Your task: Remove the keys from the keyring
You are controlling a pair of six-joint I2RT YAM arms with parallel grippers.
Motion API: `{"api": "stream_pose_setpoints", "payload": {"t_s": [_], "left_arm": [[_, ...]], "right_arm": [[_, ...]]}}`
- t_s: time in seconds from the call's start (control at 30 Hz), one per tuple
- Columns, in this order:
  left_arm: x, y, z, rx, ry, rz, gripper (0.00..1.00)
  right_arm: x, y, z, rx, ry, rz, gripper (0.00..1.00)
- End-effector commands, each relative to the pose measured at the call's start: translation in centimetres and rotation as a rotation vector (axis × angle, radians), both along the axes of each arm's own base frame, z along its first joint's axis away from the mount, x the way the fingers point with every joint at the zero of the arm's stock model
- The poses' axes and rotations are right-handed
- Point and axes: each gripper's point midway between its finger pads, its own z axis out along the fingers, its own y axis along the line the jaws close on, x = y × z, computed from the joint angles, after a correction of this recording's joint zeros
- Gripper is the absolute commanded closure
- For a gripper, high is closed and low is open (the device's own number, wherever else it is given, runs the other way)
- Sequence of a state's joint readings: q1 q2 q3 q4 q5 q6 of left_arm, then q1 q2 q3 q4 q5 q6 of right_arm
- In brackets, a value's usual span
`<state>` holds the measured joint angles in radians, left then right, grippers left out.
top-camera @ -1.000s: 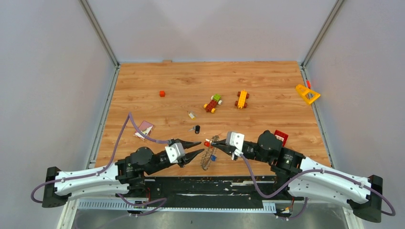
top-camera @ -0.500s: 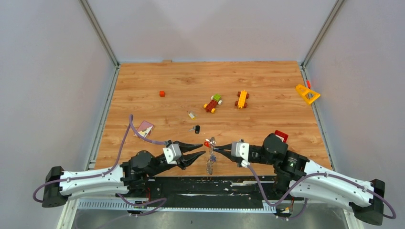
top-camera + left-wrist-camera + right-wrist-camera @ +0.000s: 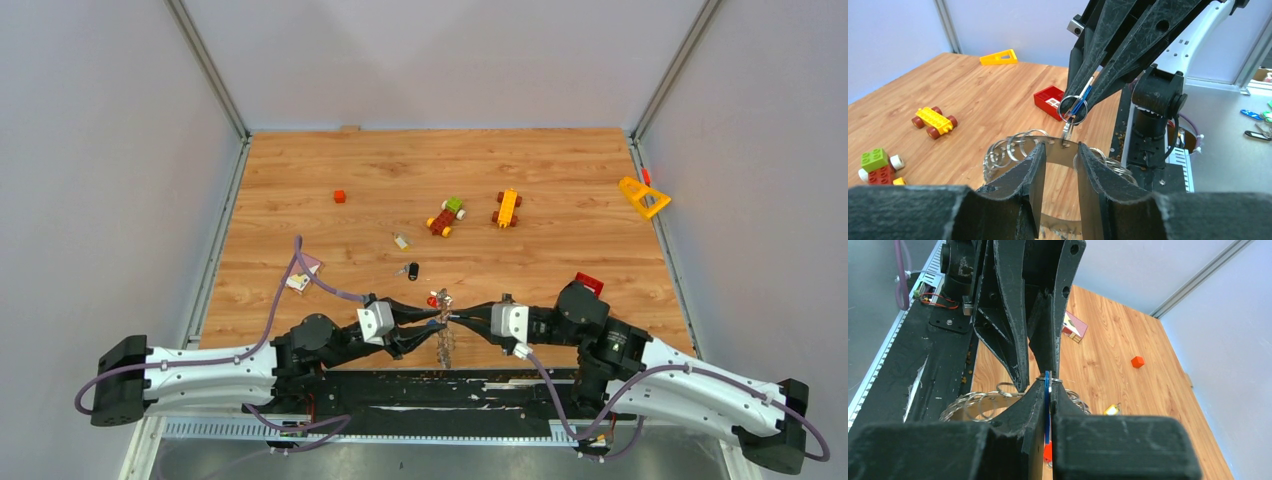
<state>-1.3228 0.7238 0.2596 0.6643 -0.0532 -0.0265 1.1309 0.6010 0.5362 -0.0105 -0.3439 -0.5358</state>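
Observation:
The keyring [image 3: 1015,147] is a flat silver ring with small split rings along its rim. It hangs upright between my two grippers near the table's front edge [image 3: 444,342]. My right gripper [image 3: 1048,382] is shut on a blue key [image 3: 1047,410] that sits on a small split ring, and the keyring hangs from it. The left wrist view also shows this blue key [image 3: 1079,99]. My left gripper [image 3: 1060,155] is open, its fingertips close against the ring's face. A red key head [image 3: 433,300] shows beside the grippers; I cannot tell whether it is on the ring.
A loose black key [image 3: 412,270] and a yellow-tagged key [image 3: 401,241] lie mid-table. Two toy block vehicles [image 3: 446,216] [image 3: 507,208], a red cube [image 3: 339,196], a yellow triangle [image 3: 643,197], a red box [image 3: 588,285] and a pink card [image 3: 303,275] lie around.
My left gripper has moved right up to the keyring. My right gripper has drawn back a little, and the ring now hangs edge-on to the top view, nearer the front edge.

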Motion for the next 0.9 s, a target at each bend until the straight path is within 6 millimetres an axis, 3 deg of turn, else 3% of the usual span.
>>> {"api": "stream_pose_setpoints", "payload": {"t_s": [0.0, 0.37, 0.57, 0.73, 0.87], "left_arm": [[-0.32, -0.1, 1.41, -0.064, 0.007, -0.015, 0.63], [-0.39, -0.2, 1.38, -0.068, 0.008, -0.02, 0.62], [-0.65, -0.53, 1.14, -0.061, 0.008, -0.038, 0.68], [-0.85, -0.83, 0.86, -0.055, 0.008, -0.054, 0.76], [-0.83, -0.84, 0.94, -0.051, 0.0, -0.053, 0.97]], "right_arm": [[-0.74, -0.07, 2.45, 0.086, -0.064, 0.039, 1.0], [-1.18, 0.11, 2.42, 0.087, -0.066, 0.067, 1.0], [-1.18, 0.3, 2.68, 0.096, -0.065, 0.071, 1.0], [-1.16, 0.41, 2.69, 0.098, -0.063, 0.073, 1.0], [-1.13, 0.39, 2.58, 0.094, -0.062, 0.07, 1.0]]}}
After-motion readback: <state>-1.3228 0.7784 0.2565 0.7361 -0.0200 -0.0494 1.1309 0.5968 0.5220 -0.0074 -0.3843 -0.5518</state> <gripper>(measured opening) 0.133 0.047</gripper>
